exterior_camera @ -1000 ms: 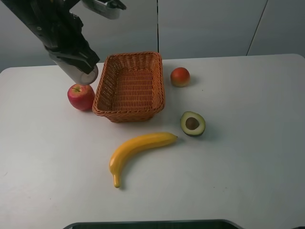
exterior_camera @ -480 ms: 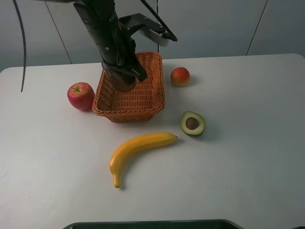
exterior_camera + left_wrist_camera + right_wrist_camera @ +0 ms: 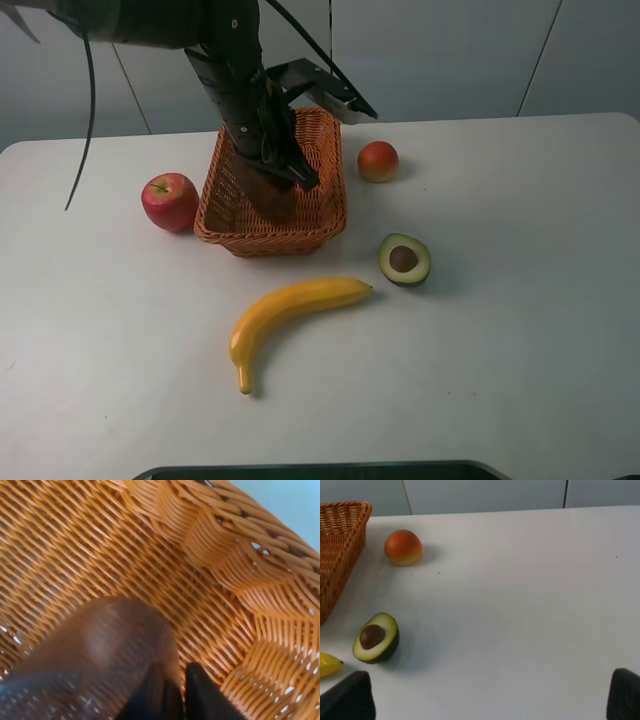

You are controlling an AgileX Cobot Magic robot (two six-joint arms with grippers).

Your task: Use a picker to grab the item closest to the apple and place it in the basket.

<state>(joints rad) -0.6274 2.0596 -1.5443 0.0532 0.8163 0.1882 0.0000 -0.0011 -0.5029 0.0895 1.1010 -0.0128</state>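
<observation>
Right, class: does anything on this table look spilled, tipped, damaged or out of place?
Nothing stands out. The basket sits upright; the apple, banana, avocado half and orange fruit lie apart on the table, intact. The left tool is down inside the basket with a blurred brown item.

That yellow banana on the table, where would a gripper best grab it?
Probably around the thick middle of the banana, coming straight down from above with fingers across its width. It lies flat on the table with bare space on either side, and the tapered ends could slip out.
</observation>
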